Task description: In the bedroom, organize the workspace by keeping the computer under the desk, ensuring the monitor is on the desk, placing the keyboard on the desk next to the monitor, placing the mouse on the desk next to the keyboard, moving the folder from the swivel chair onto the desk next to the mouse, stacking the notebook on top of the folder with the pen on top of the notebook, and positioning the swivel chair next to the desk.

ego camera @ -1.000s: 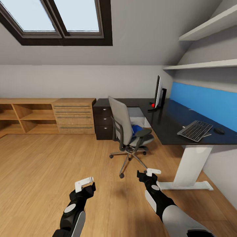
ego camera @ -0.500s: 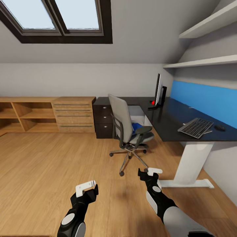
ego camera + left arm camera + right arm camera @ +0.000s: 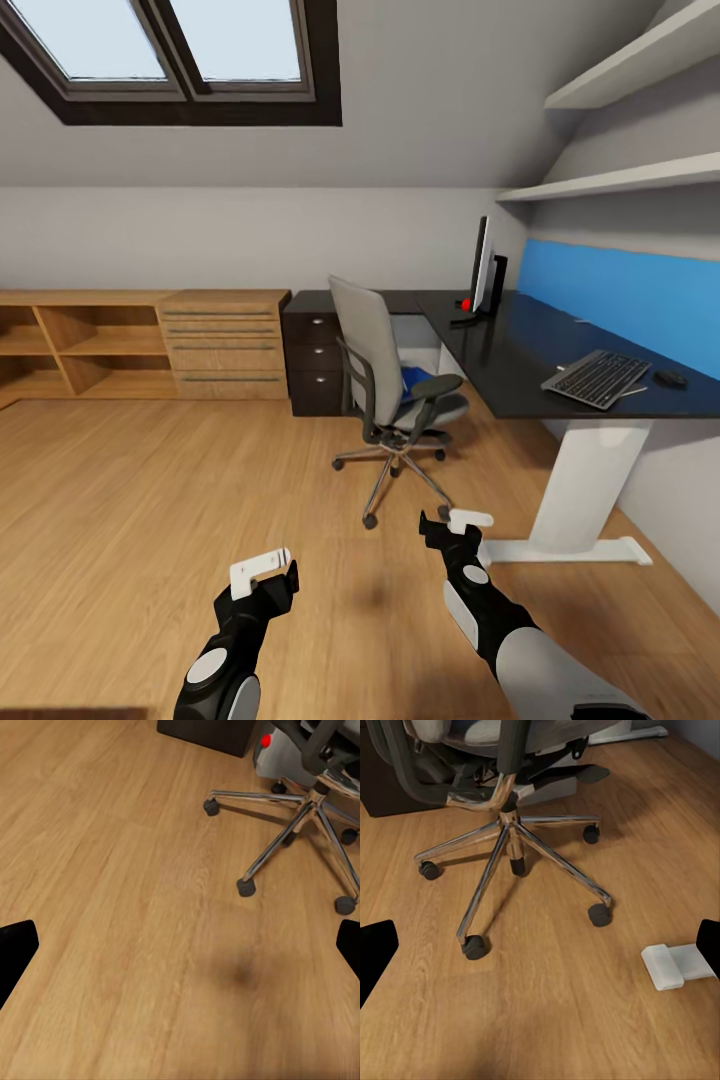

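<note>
- The blue folder (image 3: 416, 381) lies on the seat of the swivel chair (image 3: 385, 390), partly hidden behind the chair's grey back and black armrest.
- The swivel chair stands on the light wood floor (image 3: 150, 500) just off the inner corner of the L-shaped desk, its chrome five-star base (image 3: 510, 847) resting on dark casters.
- On the glossy black tabletop (image 3: 510, 355), the monitor (image 3: 482, 268) stands edge-on at the far end, a red dot at its lower corner.
- The keyboard (image 3: 596, 378) lies nearer along the same tabletop, close to the front edge; the dark mouse (image 3: 670, 378) sits just beside it, toward the blue wall panel (image 3: 630, 300).
- A thin pale stick pokes out from under the keyboard's edge; too small to tell what it is.
- A light grey case with a red dot, the computer (image 3: 281, 754), sits on the floor behind the chair base, under the desk.
- A dark three-drawer unit (image 3: 312, 365) adjoins a light wooden dresser (image 3: 215, 345).
- The left end effector (image 3: 262, 572) and the right end effector (image 3: 455, 525) hover low over the floor, short of the chair, each with fingers spread and nothing between them.
</note>
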Controlling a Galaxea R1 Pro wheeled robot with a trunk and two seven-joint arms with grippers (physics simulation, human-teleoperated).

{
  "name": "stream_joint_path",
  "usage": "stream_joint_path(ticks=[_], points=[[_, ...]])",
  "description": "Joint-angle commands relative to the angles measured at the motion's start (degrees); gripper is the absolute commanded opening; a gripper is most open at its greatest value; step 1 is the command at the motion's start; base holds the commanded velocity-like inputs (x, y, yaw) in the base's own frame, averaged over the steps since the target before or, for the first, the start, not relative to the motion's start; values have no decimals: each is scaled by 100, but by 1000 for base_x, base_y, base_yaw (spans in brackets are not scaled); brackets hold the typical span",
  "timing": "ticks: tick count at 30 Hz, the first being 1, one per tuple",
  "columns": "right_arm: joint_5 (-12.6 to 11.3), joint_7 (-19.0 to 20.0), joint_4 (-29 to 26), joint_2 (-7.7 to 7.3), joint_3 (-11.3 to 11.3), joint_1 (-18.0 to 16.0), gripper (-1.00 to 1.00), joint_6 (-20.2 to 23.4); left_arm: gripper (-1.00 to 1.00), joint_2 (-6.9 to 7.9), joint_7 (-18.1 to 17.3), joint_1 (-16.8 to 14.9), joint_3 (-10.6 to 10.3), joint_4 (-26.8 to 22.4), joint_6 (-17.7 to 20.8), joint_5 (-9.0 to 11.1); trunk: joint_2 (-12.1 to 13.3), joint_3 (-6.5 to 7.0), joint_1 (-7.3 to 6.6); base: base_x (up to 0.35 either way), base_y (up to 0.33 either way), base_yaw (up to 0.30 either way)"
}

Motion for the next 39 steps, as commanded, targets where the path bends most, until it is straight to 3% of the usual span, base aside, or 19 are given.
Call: stream_joint_path(ticks=[1, 10, 17, 23, 25, 27, 33, 35, 39], points=[[-14, 3, 5, 5, -18, -4, 100, -25, 100, 0, 48, -4, -5, -7, 15, 58, -44, -24, 22, 0, 0, 0], [-14, 3, 5, 0, -18, -4, 100, -25, 100, 0, 48, -4, 0, 4, 17, 59, -405, -186, 219, 0, 0, 0], [-14, -3, 18, -71, -18, -4, 100, -43, 100, 0, 52, -4, 4, 96, 5, 66, -405, -186, 219, 0, 0, 0], [-14, 16, 25, -127, -17, -4, 100, -69, 100, 103, 56, -4, 16, 203, 2, 80, -405, -186, 219, 129, -60, 0], [-16, 9, 50, -186, -28, -4, 100, -61, 100, 112, 53, -4, 11, 207, 2, 80, -405, -186, 219, 260, -151, 0], [-28, -3, 206, -415, -41, -13, 100, -40, 100, 117, 49, -4, 0, 197, 1, 76, -405, -186, 219, 282, -191, 0], [-37, -5, 422, -692, -44, -200, 100, 158, 100, 113, 55, -4, -9, 194, -6, 75, -405, -186, 219, 284, -206, 0], [-47, 0, 660, -758, -40, -302, 100, 217, 100, 117, 65, -4, -9, 194, -8, 75, -405, -186, 219, 290, -172, 0], [-49, 27, 896, -749, -14, -327, 100, 124, 100, 120, 70, -4, 0, 194, -15, 75, -405, -186, 219, 312, -52, 0]])
